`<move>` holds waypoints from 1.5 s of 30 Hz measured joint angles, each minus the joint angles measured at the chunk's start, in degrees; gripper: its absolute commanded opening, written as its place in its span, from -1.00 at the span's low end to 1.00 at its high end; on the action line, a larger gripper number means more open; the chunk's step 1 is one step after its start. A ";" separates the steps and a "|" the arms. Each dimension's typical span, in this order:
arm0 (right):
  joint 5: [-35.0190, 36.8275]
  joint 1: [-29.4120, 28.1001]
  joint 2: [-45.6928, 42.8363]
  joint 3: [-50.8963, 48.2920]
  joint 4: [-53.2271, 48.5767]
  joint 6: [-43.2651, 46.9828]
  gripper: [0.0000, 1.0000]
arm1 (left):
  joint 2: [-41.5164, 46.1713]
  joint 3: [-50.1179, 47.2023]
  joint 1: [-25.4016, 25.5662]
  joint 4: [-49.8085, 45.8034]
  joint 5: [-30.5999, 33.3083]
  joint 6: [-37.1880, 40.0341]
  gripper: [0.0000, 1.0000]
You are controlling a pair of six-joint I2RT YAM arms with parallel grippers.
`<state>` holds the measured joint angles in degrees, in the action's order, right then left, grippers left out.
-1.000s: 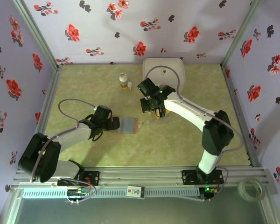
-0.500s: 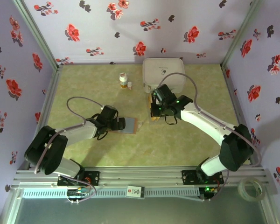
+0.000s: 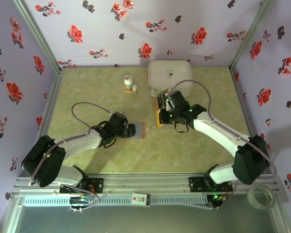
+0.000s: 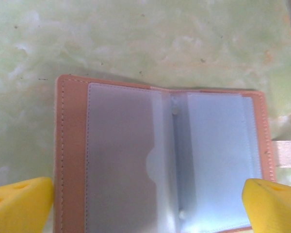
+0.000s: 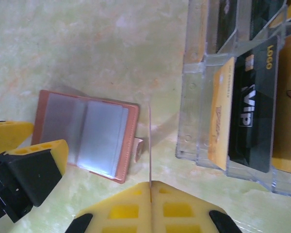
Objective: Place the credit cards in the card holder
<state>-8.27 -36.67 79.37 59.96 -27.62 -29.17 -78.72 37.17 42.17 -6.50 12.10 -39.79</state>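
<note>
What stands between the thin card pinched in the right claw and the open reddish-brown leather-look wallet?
Nothing visible. The right claw holds the thin tan card edge-on near the open reddish-brown leather-look wallet, with only bare green tabletop between. The open left claw straddles the wallet, leaving its grey pockets uncovered.

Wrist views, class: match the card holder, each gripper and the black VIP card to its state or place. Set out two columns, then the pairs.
Column one
1. card holder
2. left gripper
3. right gripper
4. black VIP card

Column two
A. shut on a thin card seen edge-on
B. lying open on the table, grey inside up
C. slotted in the clear rack
D. open, one finger at each side of the card holder

Pairs: 1-B, 2-D, 3-A, 4-C
</note>
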 measured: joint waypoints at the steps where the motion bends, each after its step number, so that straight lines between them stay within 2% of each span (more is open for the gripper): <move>1: -0.87 0.13 -0.07 -0.17 0.68 -0.04 -1.00 | 0.83 0.00 0.00 -0.57 0.37 -0.35 0.99; 9: -8.74 0.42 -0.11 -3.74 10.62 -4.87 -1.00 | 7.87 0.39 -0.72 -10.32 6.34 -2.12 0.99; 18: -13.38 0.42 0.37 -13.70 28.57 -15.96 -1.00 | 7.96 2.67 -5.90 -16.92 8.81 -0.33 0.99; 24: -13.14 -0.28 3.74 -16.79 38.95 -21.92 -1.00 | 5.44 5.22 -8.83 -18.32 8.66 4.46 0.99; 29: -11.47 -3.37 8.02 -16.79 43.67 -23.61 -1.00 | 2.89 6.21 -11.37 -18.25 6.84 7.96 0.99; 35: -9.46 -6.23 11.50 -17.11 48.61 -24.00 -1.00 | 0.48 6.88 -11.50 -17.88 5.22 11.04 0.99; 45: -8.24 -6.51 16.28 -20.35 61.48 -25.46 -1.00 | -1.92 6.93 -11.34 -15.93 3.72 11.96 0.99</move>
<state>-16.51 -43.18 95.66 39.62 33.87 -54.63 -80.64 44.10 30.83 -22.44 15.81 -27.83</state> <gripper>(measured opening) 0.054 0.996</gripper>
